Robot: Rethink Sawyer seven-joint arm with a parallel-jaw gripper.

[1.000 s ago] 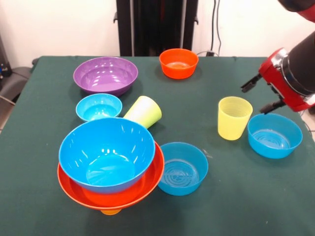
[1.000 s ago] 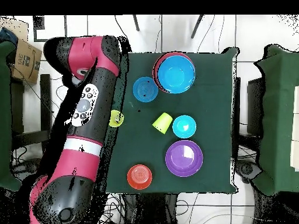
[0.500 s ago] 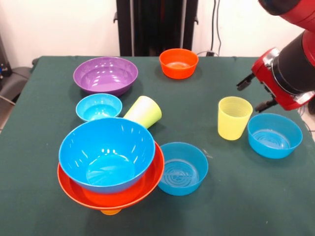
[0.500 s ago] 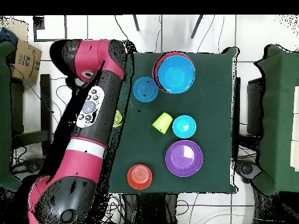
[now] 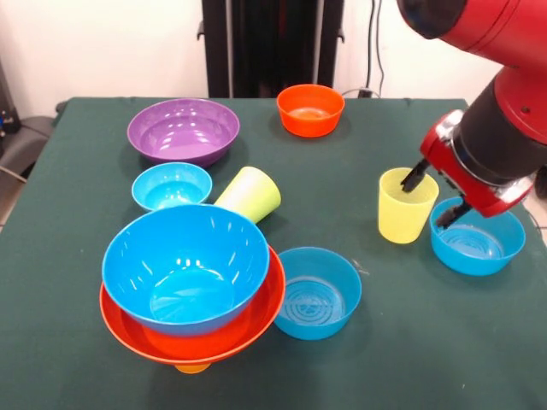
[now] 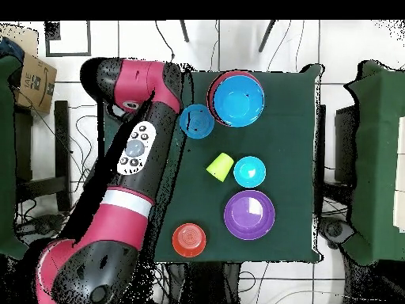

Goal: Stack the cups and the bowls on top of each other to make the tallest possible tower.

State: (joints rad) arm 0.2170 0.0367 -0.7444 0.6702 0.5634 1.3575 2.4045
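While its two black fingers stand spread apart and grip nothing, the gripper at the end of the red and black arm hangs over the right side of the green table, one fingertip at the rim of the pale yellow ribbed plastic cup and the other at the rim of the medium blue plastic bowl just beside that cup. The cup stands upright, mouth up. In the overhead view the arm covers both of them and the gripper itself is hidden.

Towards the middle of the table a second medium blue bowl with a ringed bottom sits touching the tower: a large glossy blue bowl nested in a wider orange bowl, with the base of an orange cup just showing underneath. Behind the tower a lime green plastic cup lies on its side, next to a small blue bowl. Further back stand a large purple bowl and, well apart from it, a small orange bowl.
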